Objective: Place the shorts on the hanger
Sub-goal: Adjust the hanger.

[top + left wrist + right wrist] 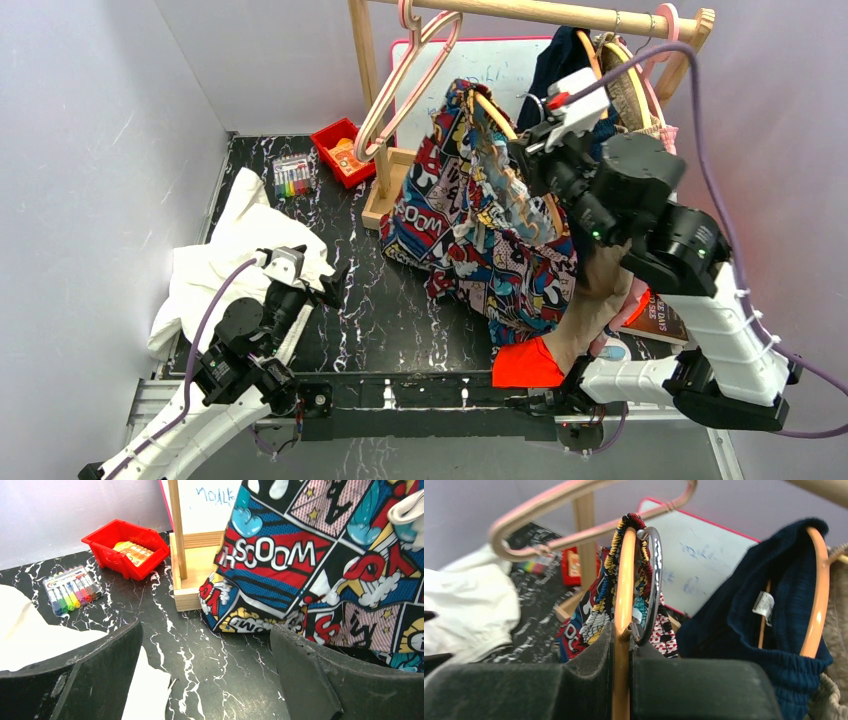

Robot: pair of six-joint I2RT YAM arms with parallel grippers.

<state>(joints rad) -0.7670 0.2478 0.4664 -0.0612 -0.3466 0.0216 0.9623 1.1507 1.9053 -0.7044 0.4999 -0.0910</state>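
The comic-print shorts (480, 240) hang from the light-orange hanger (497, 112), and their lower part hangs in the air above the black marble table (400, 320). My right gripper (535, 155) is shut on the hanger's orange bar (624, 590), just below the silver hook (655, 575). The shorts' elastic waistband (613, 555) loops over the top of the hanger. Low at the left, my left gripper (335, 280) stands wide open and holds nothing. Its fingers (100, 675) frame bare table short of the shorts (320, 570).
A wooden rack (375, 150) carries pink hangers (410, 80) and a navy garment (560, 70) on another orange hanger. A whiteboard (490, 65) leans behind. A red bin (345, 150), a marker pack (292, 177) and a white cloth (240, 240) lie at the left, a book (660, 318) at the right.
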